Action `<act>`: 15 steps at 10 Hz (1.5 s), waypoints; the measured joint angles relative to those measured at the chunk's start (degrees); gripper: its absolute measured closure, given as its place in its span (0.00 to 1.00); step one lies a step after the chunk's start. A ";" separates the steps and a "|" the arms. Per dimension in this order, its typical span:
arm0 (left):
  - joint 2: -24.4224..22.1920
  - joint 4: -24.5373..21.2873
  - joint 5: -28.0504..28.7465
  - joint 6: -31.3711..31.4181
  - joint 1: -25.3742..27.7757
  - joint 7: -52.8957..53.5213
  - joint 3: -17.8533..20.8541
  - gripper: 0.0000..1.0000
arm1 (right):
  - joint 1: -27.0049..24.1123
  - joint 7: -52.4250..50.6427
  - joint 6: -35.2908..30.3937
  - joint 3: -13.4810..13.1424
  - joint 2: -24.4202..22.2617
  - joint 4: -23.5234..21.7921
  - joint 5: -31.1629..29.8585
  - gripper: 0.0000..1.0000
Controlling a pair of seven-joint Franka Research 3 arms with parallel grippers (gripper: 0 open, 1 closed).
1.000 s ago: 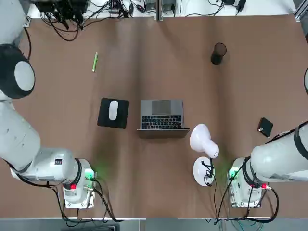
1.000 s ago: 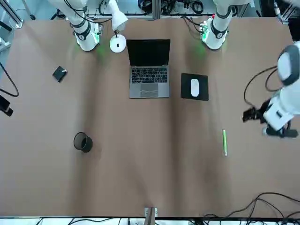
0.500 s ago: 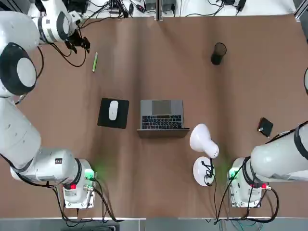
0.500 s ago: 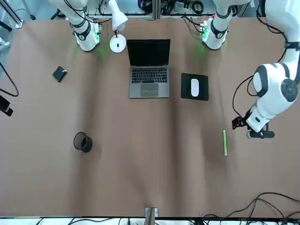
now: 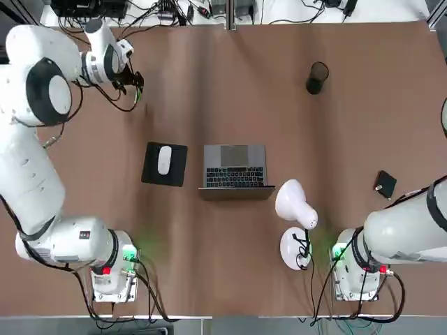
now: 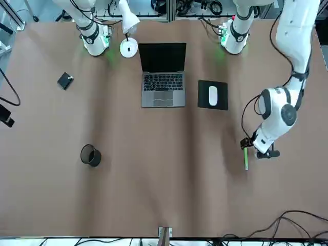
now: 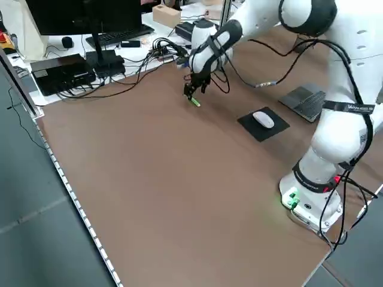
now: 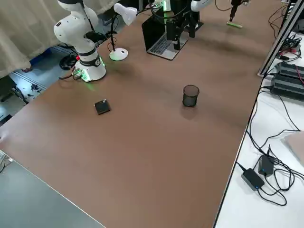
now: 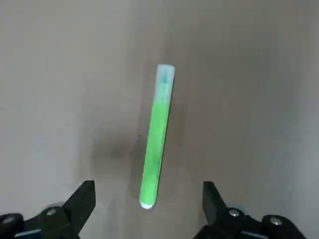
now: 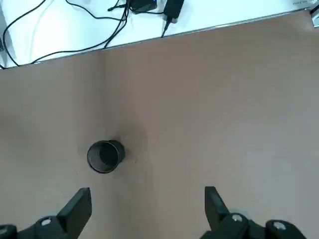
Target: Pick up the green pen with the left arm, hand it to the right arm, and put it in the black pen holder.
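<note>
The green pen point(image 9: 157, 137) lies flat on the brown table at the far left, also seen in the front view point(image 6: 246, 160) and the left side view point(image 7: 195, 102). My left gripper point(image 9: 148, 191) hangs just over it, open, with one end of the pen between the two fingers point(image 9: 84, 199) and nothing held. In the top view the left gripper point(image 5: 135, 85) covers most of the pen. The black pen holder point(image 5: 316, 77) stands upright at the far right, empty in the right wrist view point(image 10: 105, 156). My right gripper point(image 10: 148, 196) is open, high above the table and short of the holder.
An open laptop point(image 5: 235, 166) sits mid-table, with a white mouse point(image 5: 164, 160) on a black pad to its left. A white desk lamp point(image 5: 296, 209) stands near the right arm's base. A small flat black square point(image 5: 385, 184) lies at the right. Cables point(image 5: 105, 21) run along the far edge.
The left arm has swung in from the table's left edge and brought its open gripper over the pen. The pen, the holder and the right arm have not moved.
</note>
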 joint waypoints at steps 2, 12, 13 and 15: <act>1.03 0.00 0.00 0.46 0.62 0.00 0.04 0.07 | 0.01 0.00 0.00 0.12 0.00 0.00 0.00 0.00; 1.55 -0.15 0.00 0.27 0.16 1.30 -0.12 0.82 | -0.01 0.00 0.00 0.02 0.00 0.00 0.00 0.00; 0.58 0.19 0.00 -0.64 0.15 2.67 -0.45 0.82 | -0.01 0.00 0.00 0.03 0.00 0.01 0.00 0.00; -5.01 2.05 0.00 -5.40 0.15 9.45 -0.77 0.82 | -0.01 0.00 0.00 0.08 0.00 0.03 0.00 0.00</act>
